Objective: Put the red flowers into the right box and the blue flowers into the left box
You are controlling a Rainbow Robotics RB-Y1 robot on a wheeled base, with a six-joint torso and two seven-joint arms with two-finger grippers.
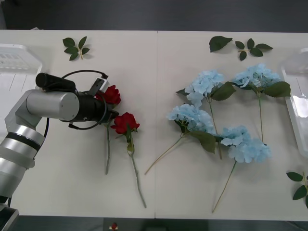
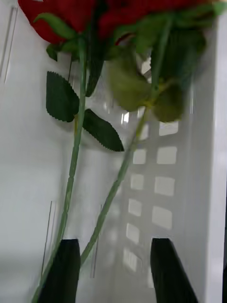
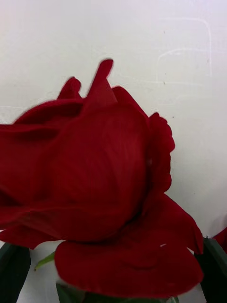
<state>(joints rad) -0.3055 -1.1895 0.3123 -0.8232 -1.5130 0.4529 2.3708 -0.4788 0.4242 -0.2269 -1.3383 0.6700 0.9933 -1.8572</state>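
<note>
Two red flowers lie on the table, one bloom above the other, with stems running toward the front edge. My left gripper is at the upper bloom; in the left wrist view that rose sits between the open black fingers of the left gripper. Several blue flowers lie at centre right. The left box is at the far left, the right box at the far right. My right gripper hangs open over the right box, where two red flowers lie.
Loose green leaf sprigs lie at the back left, at the back right and near the front right corner. A seam in the table runs down the middle between the roses and the hydrangeas.
</note>
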